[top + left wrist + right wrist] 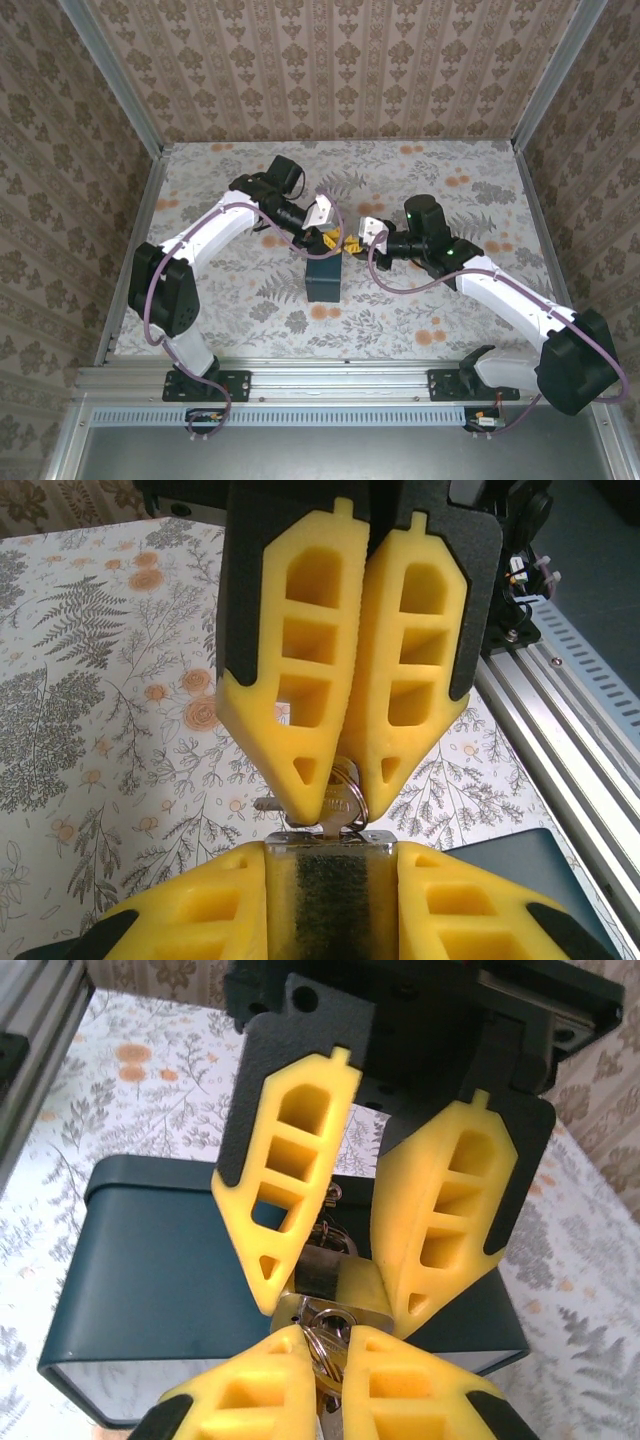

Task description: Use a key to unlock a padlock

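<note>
The small silver padlock (325, 890) sits clamped between the yellow fingers of my left gripper (328, 865), keyhole end facing the right gripper. The key (340, 805), with a ring on its head, is pinched in my right gripper (345, 795), and its blade is in the keyhole. In the right wrist view the key (325, 1345) is held by my right gripper (328, 1338) against the padlock (345, 1285), which the left gripper (340, 1300) grips. From the top, the left gripper (325, 240) and right gripper (352, 243) meet tip to tip above the blue box (323, 277).
The dark-blue box (160, 1290) stands on the floral tablecloth (420, 310) directly under the left gripper. An aluminium rail (560, 710) runs along the table's near edge. Patterned walls (330, 70) enclose the table on three sides.
</note>
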`<control>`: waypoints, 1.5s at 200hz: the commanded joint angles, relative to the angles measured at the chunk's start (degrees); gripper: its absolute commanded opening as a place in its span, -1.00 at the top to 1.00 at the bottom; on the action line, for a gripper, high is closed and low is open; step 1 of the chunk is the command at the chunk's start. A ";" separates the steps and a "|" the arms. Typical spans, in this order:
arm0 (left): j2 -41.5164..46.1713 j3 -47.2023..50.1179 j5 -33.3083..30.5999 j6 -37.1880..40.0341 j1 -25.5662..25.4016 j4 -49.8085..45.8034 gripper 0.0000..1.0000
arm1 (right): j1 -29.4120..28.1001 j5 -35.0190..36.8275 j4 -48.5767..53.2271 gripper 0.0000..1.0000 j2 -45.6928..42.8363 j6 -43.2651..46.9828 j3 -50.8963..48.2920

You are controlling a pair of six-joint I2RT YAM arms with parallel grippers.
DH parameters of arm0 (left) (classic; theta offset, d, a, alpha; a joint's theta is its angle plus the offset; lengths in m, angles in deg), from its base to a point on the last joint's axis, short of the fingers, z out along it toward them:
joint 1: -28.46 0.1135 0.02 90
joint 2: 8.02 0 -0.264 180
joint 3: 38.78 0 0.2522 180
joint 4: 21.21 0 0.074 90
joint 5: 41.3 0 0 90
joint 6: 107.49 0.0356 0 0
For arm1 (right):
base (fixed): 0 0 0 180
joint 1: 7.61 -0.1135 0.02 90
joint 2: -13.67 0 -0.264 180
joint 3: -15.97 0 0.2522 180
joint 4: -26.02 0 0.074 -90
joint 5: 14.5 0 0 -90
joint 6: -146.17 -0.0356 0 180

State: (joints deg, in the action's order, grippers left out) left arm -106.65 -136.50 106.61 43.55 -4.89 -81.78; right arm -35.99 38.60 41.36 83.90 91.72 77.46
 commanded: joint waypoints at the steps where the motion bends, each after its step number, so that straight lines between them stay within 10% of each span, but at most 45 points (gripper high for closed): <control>1: 1.45 0.07 3.27 -1.13 0.21 6.40 1.00 | -1.97 -6.42 1.30 1.00 0.50 -10.60 1.17; 203: 2.73 5.21 -4.55 -6.51 -0.41 17.67 1.00 | -2.91 0.35 -4.20 1.00 9.07 -91.46 7.68; 300: -4.31 1.88 -5.72 -7.32 0.21 13.84 0.91 | 7.52 4.31 12.48 0.47 6.93 -74.97 9.32</control>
State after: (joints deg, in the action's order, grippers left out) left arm -108.68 -132.94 98.45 37.52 -4.52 -68.49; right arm -32.06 42.77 51.90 94.39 13.34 88.38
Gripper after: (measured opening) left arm 0.259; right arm 0.258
